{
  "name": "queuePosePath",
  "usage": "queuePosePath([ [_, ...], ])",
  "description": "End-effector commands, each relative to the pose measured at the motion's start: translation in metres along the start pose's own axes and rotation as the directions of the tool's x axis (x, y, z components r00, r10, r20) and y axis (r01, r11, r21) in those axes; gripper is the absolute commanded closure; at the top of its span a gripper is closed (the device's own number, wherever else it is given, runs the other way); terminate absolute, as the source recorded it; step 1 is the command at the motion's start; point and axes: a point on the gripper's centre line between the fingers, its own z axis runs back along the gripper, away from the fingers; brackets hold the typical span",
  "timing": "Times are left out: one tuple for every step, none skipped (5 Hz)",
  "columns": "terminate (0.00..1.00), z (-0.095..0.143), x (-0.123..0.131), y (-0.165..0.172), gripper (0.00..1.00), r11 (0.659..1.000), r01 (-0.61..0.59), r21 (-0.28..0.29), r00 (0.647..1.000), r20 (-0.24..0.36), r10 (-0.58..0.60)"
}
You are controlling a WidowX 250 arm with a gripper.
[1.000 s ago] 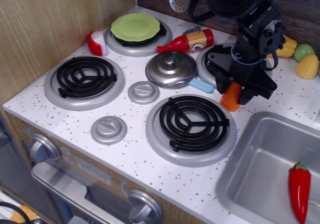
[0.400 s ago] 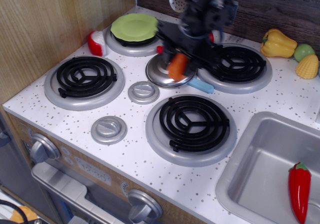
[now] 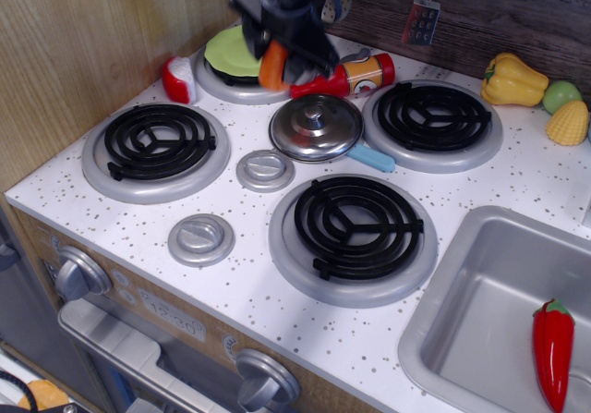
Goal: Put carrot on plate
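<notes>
The orange carrot (image 3: 272, 65) is held in my gripper (image 3: 274, 60), which is shut on it and hangs over the right edge of the light-green plate (image 3: 229, 53). The plate lies on the back left burner. The black arm hides much of the plate's right side. The carrot points downward, a little above the plate.
A red ketchup bottle (image 3: 346, 76) lies just right of the gripper. A steel pot lid (image 3: 316, 127) sits in the middle with a blue handle (image 3: 371, 158) beside it. A red-white item (image 3: 178, 79) is left of the plate. A red chili pepper (image 3: 552, 350) lies in the sink (image 3: 480, 321). Toy vegetables (image 3: 514, 78) stand back right.
My gripper has carried the carrot from beside the back right burner, left over the pot lid, to above the green plate's right edge.
</notes>
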Motion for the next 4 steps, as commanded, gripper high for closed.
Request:
queuePosePath([
  [0.0, 0.007, 0.048, 0.052, 1.0, 0.999, 0.026, 0.038, 0.998, 0.058, -0.028],
  [0.0, -0.026, 0.053, 0.086, 1.0, 1.0, 0.001, 0.006, 0.994, 0.109, -0.002],
  [0.0, -0.053, 0.047, 0.099, 1.0, 0.999, -0.041, -0.024, 0.986, 0.163, 0.044],
  [0.0, -0.058, 0.047, 0.101, 1.0, 0.997, -0.013, -0.082, 0.994, 0.108, 0.022],
])
